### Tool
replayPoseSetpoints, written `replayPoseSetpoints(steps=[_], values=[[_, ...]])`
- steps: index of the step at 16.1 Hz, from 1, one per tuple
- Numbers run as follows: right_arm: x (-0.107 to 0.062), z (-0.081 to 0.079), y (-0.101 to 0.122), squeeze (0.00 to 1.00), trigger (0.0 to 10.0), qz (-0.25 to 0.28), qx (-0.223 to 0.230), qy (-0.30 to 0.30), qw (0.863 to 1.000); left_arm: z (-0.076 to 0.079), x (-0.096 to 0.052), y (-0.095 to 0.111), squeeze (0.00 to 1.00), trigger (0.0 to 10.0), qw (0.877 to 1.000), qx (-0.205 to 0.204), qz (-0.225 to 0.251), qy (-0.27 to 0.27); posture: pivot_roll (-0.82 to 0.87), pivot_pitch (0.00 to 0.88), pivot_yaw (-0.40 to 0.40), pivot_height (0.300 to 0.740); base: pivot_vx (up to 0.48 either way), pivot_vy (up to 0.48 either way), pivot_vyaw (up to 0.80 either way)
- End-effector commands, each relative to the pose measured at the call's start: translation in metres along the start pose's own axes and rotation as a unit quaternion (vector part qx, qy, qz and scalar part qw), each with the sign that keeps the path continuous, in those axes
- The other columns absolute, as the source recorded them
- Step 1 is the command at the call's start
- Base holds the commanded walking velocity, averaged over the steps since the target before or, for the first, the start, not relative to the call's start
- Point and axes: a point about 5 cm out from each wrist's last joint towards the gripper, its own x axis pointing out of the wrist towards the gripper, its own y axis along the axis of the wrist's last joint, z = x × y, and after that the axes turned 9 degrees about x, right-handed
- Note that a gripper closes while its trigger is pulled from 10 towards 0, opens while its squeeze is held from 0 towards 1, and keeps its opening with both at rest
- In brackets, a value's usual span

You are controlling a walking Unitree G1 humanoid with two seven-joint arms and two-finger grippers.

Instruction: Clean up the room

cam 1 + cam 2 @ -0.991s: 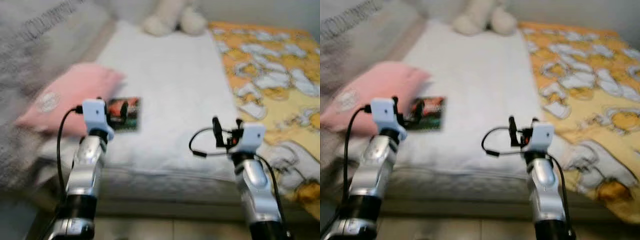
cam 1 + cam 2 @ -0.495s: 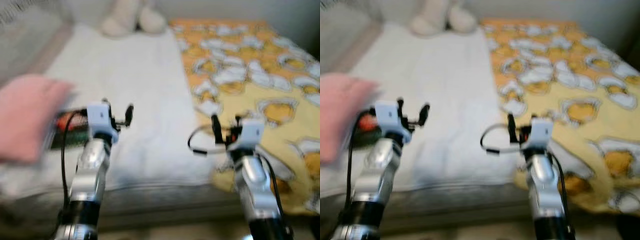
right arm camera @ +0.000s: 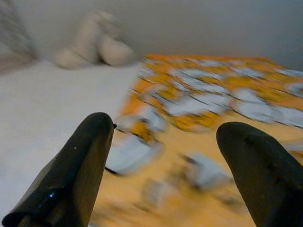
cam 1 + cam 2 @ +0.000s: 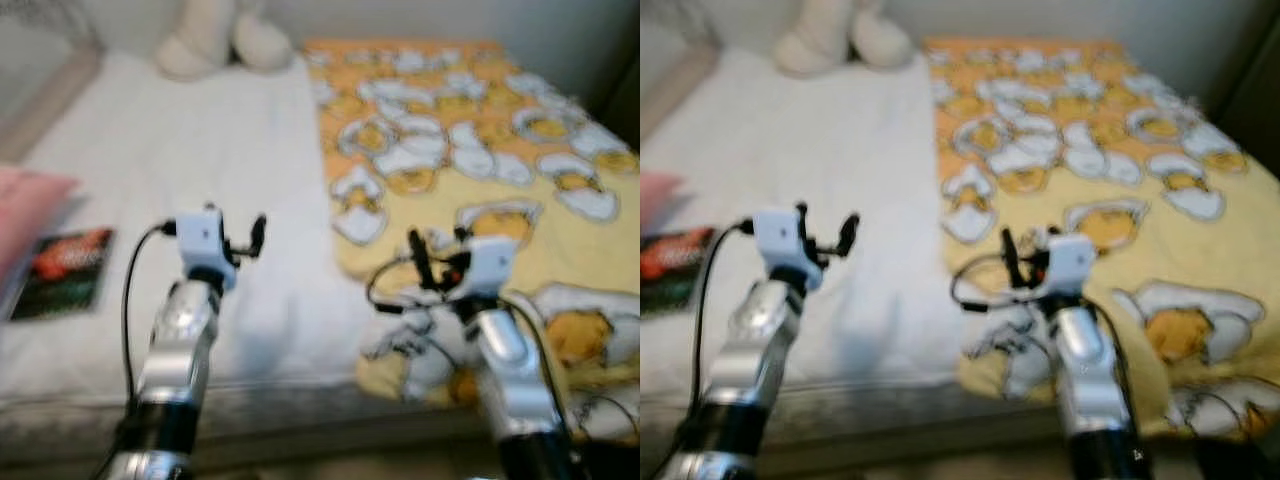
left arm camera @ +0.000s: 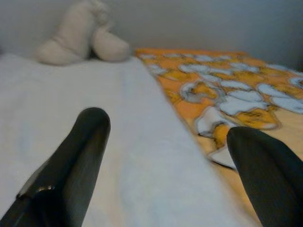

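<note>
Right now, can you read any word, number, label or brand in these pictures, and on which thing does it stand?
No text can be read in these pictures.
Book on the white sheet: its dark cover bears red and pale marks, too blurred to read as letters.
Yellow blanket: a printed pattern of white and orange shapes, no letters that I can make out.
Plush toy at the head of the bed: no label visible.

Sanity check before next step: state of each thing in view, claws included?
left claw: open, holding nothing, above the white sheet
right claw: open, holding nothing, above the yellow blanket
yellow blanket: spread over the bed's right side, near edge rumpled
book: closed, flat on the sheet
plush toy: at the bed's far end
</note>
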Motion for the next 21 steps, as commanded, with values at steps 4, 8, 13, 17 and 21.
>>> replayPoseSetpoints(steps=[4, 8, 13, 17, 21], values=[[-0.013, 0.006, -0.004, 0.0, 10.0, -0.002, 0.015, -0.03, 0.999, 0.001, 0.009, 0.005, 0.0, 10.0, 0.999, 0.021, 0.002, -0.032, -0.07, 0.0, 0.014, 0.74, 0.0, 0.0, -0.5], [-0.01, 0.008, -0.003, 0.0, 10.0, 0.001, 0.017, -0.032, 0.999, 0.002, 0.012, 0.001, 0.0, 10.0, 0.998, 0.031, -0.011, -0.05, -0.06, 0.0, 0.013, 0.74, 0.0, 0.0, -0.5], [-0.02, 0.006, -0.014, 0.0, 10.0, -0.017, 0.036, -0.04, 0.998, -0.006, 0.006, -0.038, 0.0, 10.0, 0.992, 0.048, -0.093, -0.07, -0.05, 0.0, 0.013, 0.703, 0.0, 0.0, -0.47], [-0.037, 0.008, -0.024, 0.0, 10.0, -0.046, 0.026, -0.039, 0.998, -0.027, 0.003, -0.067, 0.0, 10.0, 0.978, 0.094, -0.18, -0.047, -0.07, 0.05, 0.012, 0.673, 0.0, 0.0, -0.33], [-0.06, 0.013, -0.017, 0.0, 10.0, -0.056, 0.008, -0.038, 0.998, -0.03, 0.009, -0.072, 0.0, 10.0, 0.976, 0.085, -0.199, -0.03, -0.14, 0.138, 0.003, 0.669, 0.0, 0.0, 0.0]])
